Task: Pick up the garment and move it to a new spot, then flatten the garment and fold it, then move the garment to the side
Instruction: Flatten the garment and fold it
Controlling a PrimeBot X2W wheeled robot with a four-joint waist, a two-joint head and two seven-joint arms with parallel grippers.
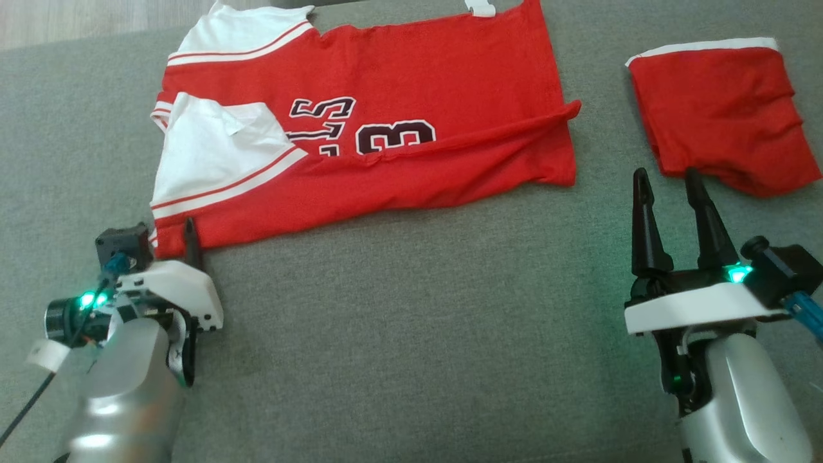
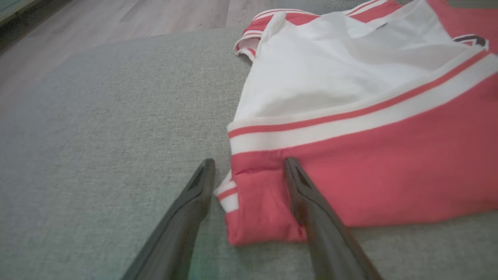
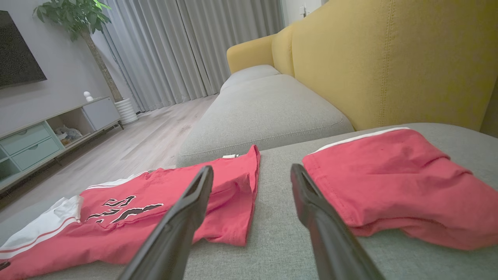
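The garment (image 1: 411,161) is a red jersey with white sleeves and dark numbers, lying mostly flat on the grey cushion (image 1: 411,321), its near side folded over. My left gripper (image 1: 175,236) stands open at the jersey's near left corner. In the left wrist view that corner (image 2: 256,210) lies between the fingers of the left gripper (image 2: 248,163), and the right finger rests over the red cloth. My right gripper (image 1: 667,173) is open with nothing in it, just short of a folded red piece (image 1: 720,109). In the right wrist view the right gripper (image 3: 251,168) points between the jersey (image 3: 155,210) and that piece (image 3: 397,179).
The folded red piece with a white band sits at the far right of the cushion. A yellow backrest (image 3: 389,58) rises behind it, and a second grey seat (image 3: 264,109) lies beyond. Wooden floor (image 3: 136,144) and a low cabinet (image 3: 39,136) stand past the cushion's edge.
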